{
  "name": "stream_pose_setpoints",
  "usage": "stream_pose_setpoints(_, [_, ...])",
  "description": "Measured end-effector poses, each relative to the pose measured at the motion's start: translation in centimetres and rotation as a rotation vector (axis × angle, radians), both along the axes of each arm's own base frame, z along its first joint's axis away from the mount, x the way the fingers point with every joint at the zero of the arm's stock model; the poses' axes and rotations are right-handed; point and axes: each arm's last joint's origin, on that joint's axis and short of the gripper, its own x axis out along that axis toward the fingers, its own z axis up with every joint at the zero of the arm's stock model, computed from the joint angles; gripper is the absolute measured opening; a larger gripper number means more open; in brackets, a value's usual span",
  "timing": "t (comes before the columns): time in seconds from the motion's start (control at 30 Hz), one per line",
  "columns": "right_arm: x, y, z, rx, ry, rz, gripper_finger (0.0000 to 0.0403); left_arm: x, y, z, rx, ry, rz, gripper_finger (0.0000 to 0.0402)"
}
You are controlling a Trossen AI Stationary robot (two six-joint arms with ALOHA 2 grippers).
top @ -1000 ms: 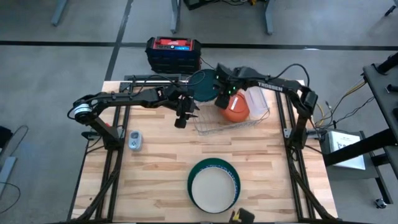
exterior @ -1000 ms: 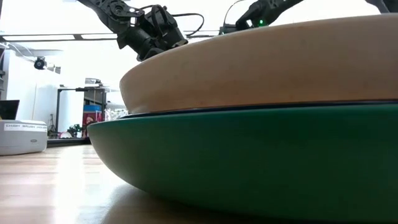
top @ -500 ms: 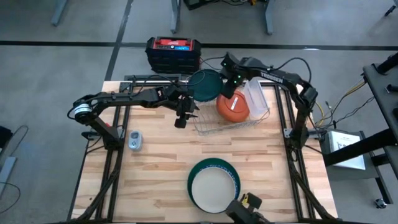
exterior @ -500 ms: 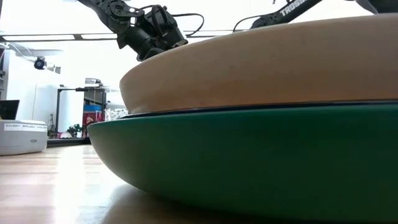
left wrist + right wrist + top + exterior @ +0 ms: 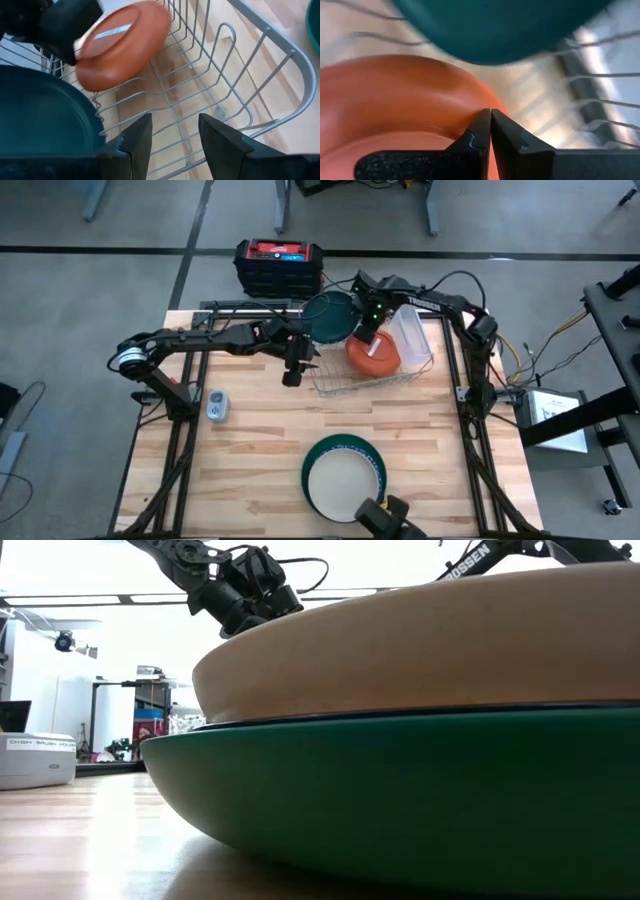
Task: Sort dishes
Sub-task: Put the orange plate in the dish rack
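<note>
**Inspector:** Reporting on the right gripper (image 5: 371,330) first. It is hovering over the wire rack (image 5: 372,375) at the far right of the table (image 5: 250,450), directly above the orange dish (image 5: 373,356). In its wrist view the two fingers (image 5: 482,131) are pressing tip against tip, with the orange dish lying just beyond them. I cannot tell whether its rim is pinched between them.

**Clerk:** And the left one?

**Inspector:** The left gripper (image 5: 291,370) is hanging just left of the rack, near the table's far middle. Its fingers (image 5: 137,140) are standing apart with nothing between them, and they are pointing into the rack.

**Clerk:** Where are the dishes sitting?

**Inspector:** The orange dish is leaning tilted inside the rack. A dark green plate (image 5: 331,318) is standing at the rack's far left end, just beside the orange dish. At the near edge of the table, a white dish (image 5: 341,484) is resting inside a dark green bowl (image 5: 376,457), well apart from the rack. A clear plastic tray (image 5: 413,340) is lying at the rack's right side. A small grey device (image 5: 216,406) is lying on the left of the table.
</note>
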Motion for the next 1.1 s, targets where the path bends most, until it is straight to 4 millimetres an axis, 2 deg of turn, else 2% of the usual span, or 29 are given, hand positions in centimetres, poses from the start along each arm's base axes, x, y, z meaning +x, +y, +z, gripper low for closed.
stream_pose_setpoints(0.17, [-0.3, 1.0, 1.6, 0.133, -0.111, 0.047, 0.0006, 0.1, 0.1, 0.1, 0.014, -0.018, 0.008, 0.0152])
stream_pose_setpoints(0.37, [-0.7, 2.5, 3.0, 0.238, -0.14, 0.089, 0.0006, 0.1, 0.1, 0.2, 0.015, -0.021, 0.018, 0.0152])
stream_pose_setpoints(0.53, [-0.7, 3.4, 4.3, 0.049, -0.041, 0.103, 0.0006, 0.1, 0.2, 0.2, 0.012, -0.021, 0.022, 0.0152])
stream_pose_setpoints(0.67, [-1.1, 3.9, 6.0, -0.034, -0.058, 0.259, 0.0009, 0.1, 0.2, 0.2, 0.009, -0.021, 0.024, 0.0152])
stream_pose_setpoints(0.8, [-1.5, 2.8, 6.5, -0.088, -0.094, 0.408, 0.0026, 0.1, 0.2, 0.2, 0.009, -0.022, 0.024, 0.0152])
stream_pose_setpoints(0.93, [-1.5, 0.9, 6.0, -0.113, -0.129, 0.355, 0.0063, 0.1, 0.2, 0.2, 0.009, -0.022, 0.024, 0.0152])
stream_pose_setpoints(1.1, [-1.3, 0.5, 4.9, -0.092, -0.098, 0.394, 0.0126, 0.1, 0.2, 0.2, 0.009, -0.022, 0.024, 0.0152])
